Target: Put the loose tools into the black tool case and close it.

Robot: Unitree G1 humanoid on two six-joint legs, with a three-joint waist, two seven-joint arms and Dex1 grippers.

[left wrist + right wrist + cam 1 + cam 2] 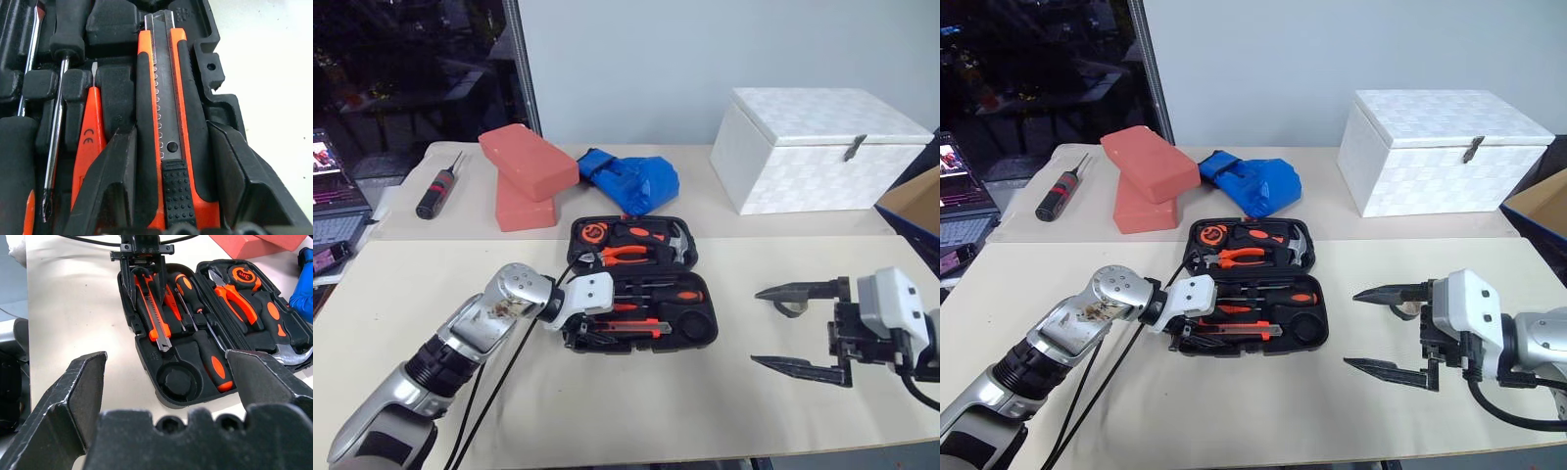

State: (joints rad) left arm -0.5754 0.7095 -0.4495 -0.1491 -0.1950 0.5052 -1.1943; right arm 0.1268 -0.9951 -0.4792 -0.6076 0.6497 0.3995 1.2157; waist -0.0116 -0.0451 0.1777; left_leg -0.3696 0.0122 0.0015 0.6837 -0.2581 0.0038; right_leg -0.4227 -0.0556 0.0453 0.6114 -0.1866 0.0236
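Black moulded plastic forms the open tool case (641, 284), which is seen at the centre of the head view on the beige table (607, 411). The orange-black utility knife (168, 122) is found seated in its recess along the case's near edge. The left gripper (171, 171) is positioned over it with a finger on either side; the fingers stand slightly apart, and a firm clamp on the knife cannot be confirmed. The screwdrivers (195, 328) are lodged in adjacent recesses. The right gripper (798, 328), at the right of the frame, is held wide apart and empty, clear of the case, probably kept ready for closing the lid. A "CE" mark is legible on the slim orange tester screwdriver (88, 132).
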